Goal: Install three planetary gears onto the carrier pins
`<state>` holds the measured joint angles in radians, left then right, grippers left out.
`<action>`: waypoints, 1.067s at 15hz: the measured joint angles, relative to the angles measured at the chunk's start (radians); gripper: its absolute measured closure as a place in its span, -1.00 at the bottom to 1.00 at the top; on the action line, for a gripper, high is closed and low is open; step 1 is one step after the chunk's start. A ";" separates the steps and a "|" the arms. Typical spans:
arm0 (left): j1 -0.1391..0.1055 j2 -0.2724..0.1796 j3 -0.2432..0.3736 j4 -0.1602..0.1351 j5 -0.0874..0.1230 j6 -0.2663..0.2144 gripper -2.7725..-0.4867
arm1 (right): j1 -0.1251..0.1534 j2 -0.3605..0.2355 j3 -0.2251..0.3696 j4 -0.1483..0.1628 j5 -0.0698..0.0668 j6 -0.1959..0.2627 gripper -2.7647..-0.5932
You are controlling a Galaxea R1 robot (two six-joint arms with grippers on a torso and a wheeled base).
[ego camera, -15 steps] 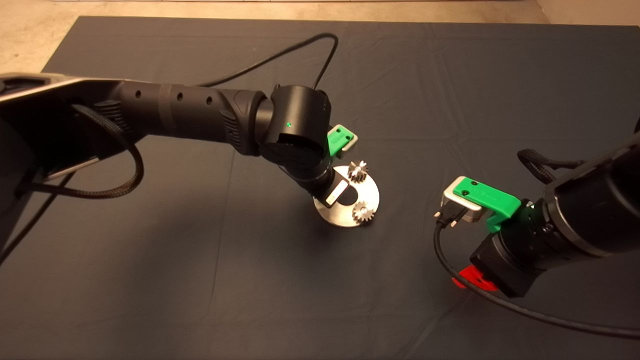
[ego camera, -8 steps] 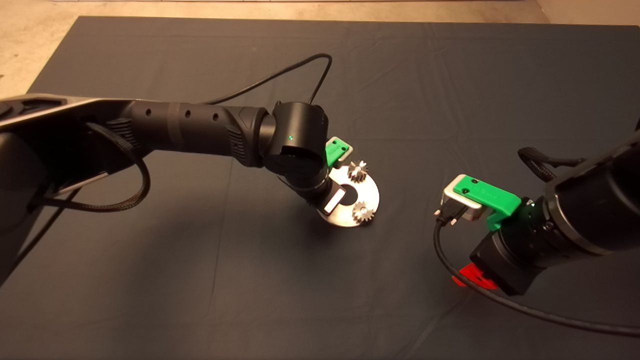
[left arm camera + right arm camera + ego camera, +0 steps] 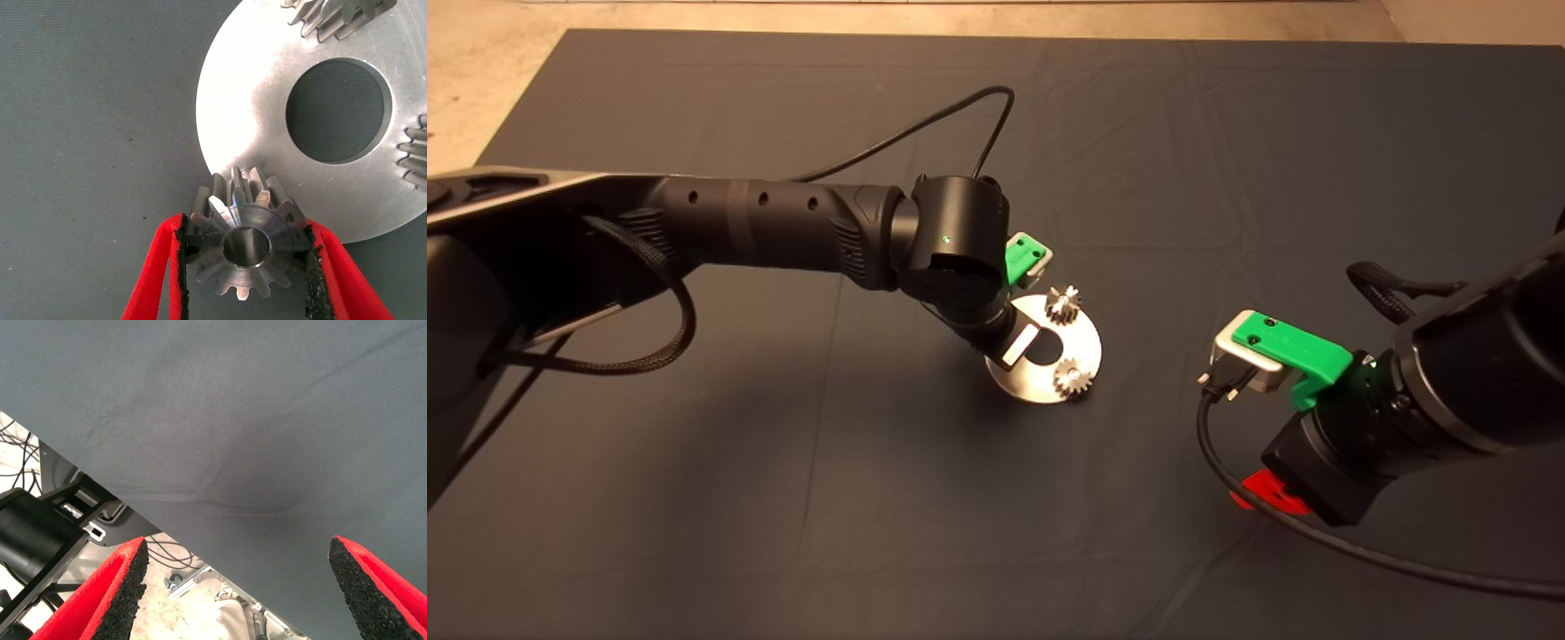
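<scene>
My left gripper [image 3: 245, 233] is shut on a silver planetary gear [image 3: 243, 257], gripped by its teeth on both sides, centre hole facing the camera. This gear hangs over the near rim of the round silver carrier disc [image 3: 247, 127]. Two more gears [image 3: 1064, 304] [image 3: 1070, 378] sit on the disc [image 3: 1040, 382], seen in the left wrist view as toothed edges [image 3: 337, 17] [image 3: 415, 157]. The carrier pins are hidden under the gears. In the head view the left arm's wrist [image 3: 960, 267] covers the held gear. My right gripper [image 3: 239, 553] is open over bare mat.
The right arm [image 3: 1405, 400] waits at the mat's lower right, apart from the disc. A black cable [image 3: 925, 133] loops behind the left wrist. The mat's edge [image 3: 167, 527] shows in the right wrist view, with floor and cables beyond it.
The left wrist has shifted slightly to the left over the disc, with the gear still held. The right arm and the two seated gears have not moved.
</scene>
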<state>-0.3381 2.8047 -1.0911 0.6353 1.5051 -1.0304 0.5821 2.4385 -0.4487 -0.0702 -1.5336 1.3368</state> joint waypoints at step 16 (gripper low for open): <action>-0.002 0.033 -0.007 0.001 -0.034 -0.021 0.72 | 0.000 0.008 0.000 0.000 0.000 0.000 -0.29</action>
<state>-0.3404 2.8374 -1.0979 0.6359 1.4706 -1.0515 0.5821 2.4462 -0.4491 -0.0704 -1.5332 1.3368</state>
